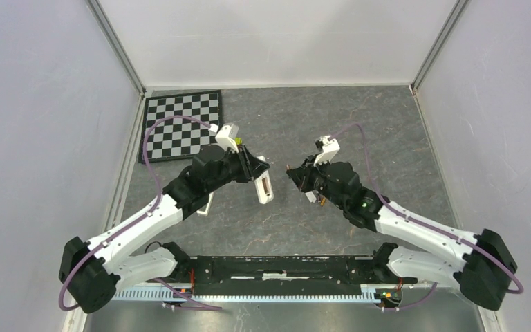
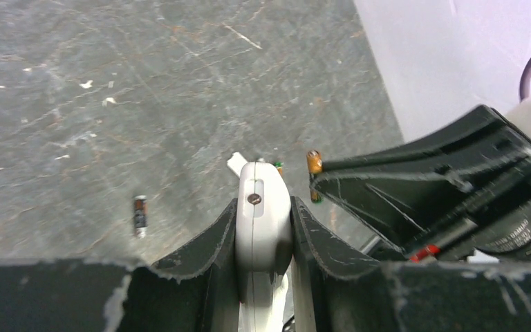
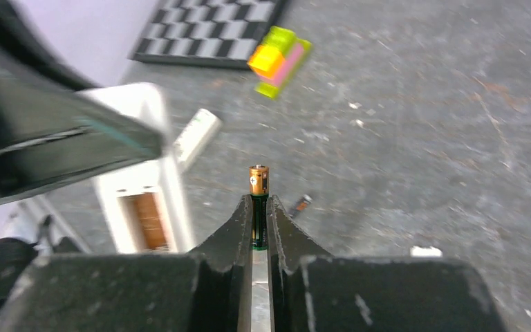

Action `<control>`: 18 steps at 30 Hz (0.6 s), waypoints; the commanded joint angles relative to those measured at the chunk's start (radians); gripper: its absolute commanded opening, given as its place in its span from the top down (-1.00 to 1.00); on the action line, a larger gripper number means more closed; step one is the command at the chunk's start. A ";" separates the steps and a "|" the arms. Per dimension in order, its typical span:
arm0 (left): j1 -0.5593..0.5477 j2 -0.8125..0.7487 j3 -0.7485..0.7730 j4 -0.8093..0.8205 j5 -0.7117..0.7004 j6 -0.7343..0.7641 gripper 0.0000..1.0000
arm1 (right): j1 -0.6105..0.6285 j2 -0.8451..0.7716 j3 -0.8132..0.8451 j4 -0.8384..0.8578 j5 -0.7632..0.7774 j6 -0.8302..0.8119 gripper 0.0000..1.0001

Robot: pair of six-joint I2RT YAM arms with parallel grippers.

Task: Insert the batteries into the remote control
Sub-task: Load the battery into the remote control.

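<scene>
Right wrist: right gripper (image 3: 260, 205), jaws clamped on one battery (image 3: 258, 181); left gripper (image 2: 264, 203), jaws clamped on white remote control (image 2: 263, 235).

The left gripper (image 2: 263, 207) pinches the white remote (image 2: 261, 235); just beside it the right gripper (image 2: 325, 181) holds a battery (image 2: 314, 162); another battery (image 2: 140, 216) lies on the bench (image 2: 110, 83).

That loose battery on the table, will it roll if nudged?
Probably: the battery lies on its side, a slim cylinder on the flat table, so a sideways push likely rolls it. It looks rigid; its smooth casing may slip when pinched.
</scene>
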 commanded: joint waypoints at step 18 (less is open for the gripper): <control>0.002 0.130 0.064 0.211 0.133 -0.417 0.96 | 0.001 -0.116 -0.101 0.344 -0.228 -0.049 0.81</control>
